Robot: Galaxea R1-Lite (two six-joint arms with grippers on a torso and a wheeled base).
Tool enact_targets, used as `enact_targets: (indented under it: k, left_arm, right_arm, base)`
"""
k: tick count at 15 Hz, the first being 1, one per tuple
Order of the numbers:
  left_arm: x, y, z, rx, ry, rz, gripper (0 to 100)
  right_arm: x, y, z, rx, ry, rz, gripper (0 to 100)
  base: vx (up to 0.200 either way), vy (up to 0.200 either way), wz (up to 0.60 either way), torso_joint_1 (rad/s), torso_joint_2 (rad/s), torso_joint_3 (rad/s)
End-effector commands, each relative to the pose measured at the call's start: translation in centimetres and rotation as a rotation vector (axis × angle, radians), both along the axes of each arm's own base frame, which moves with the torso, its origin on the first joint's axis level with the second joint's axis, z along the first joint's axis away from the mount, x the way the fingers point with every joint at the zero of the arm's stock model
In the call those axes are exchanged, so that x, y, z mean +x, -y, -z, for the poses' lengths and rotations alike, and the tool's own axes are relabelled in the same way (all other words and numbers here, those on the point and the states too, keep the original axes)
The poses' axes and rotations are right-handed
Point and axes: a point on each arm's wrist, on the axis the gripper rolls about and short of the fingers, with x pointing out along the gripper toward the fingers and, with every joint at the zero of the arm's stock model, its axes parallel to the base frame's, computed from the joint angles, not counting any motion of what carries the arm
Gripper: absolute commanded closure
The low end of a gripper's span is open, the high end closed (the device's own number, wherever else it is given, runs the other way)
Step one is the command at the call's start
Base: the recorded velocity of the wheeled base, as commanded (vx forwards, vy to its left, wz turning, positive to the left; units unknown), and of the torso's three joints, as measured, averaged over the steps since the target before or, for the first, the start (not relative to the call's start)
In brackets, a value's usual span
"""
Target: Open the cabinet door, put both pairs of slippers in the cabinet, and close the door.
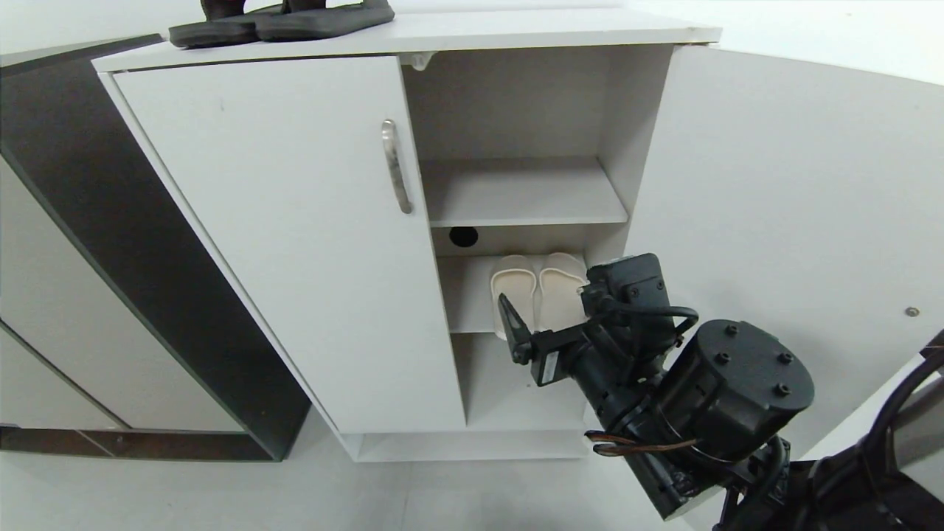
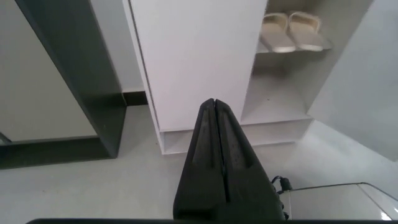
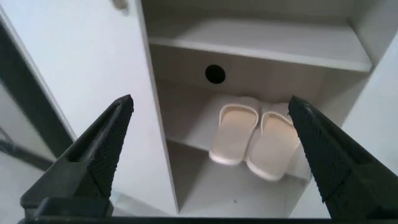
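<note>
The right arm (image 1: 708, 413) is matte black throughout. Its fat round joint housing (image 1: 752, 376) has small screws set in a ring on the flat end cap. A boxy camera block (image 1: 630, 284) sits at the wrist, a black cable (image 1: 682, 313) loops from it, and thin orange-brown wires (image 1: 641, 446) run beneath. A white label (image 1: 549, 367) marks the bracket. The right hand (image 3: 210, 102) has wedge-shaped fingers (image 3: 102, 149) with stippled inner faces. The left hand (image 2: 214, 106) has long, stippled, tapering ones.

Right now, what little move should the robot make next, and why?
Probably shift the whole robot left along the cabinet, with the right arm held as it is, toward the dark slippers on the cabinet top: the cream slippers already lie on a shelf, and the door stands open.
</note>
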Motion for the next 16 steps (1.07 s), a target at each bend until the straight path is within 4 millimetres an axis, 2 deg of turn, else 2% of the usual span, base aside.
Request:
enact_targets:
  k: [1,9,16]
  left_arm:
    - [0.0,0.0,0.0,0.0,0.0,-0.001,100]
    - [0.0,0.0,0.0,-0.002,0.0,0.001,100]
    - [0.0,0.0,0.0,-0.002,0.0,-0.001,100]
  right_arm:
    - [-0.1,-0.1,0.3,-0.013,-0.003,-0.02,0]
    - [1.1,1.1,0.6,-0.026,-0.012,0.029,0]
    - [1.2,2.3,1.1,-0.058,-0.03,0.052,0]
  base:
    - [0.0,0.2,0.0,0.007,0.01,0.007]
    - [0.0,0.2,0.0,0.002,0.0,0.004]
    - [0.0,0.2,0.0,0.001,0.0,0.0]
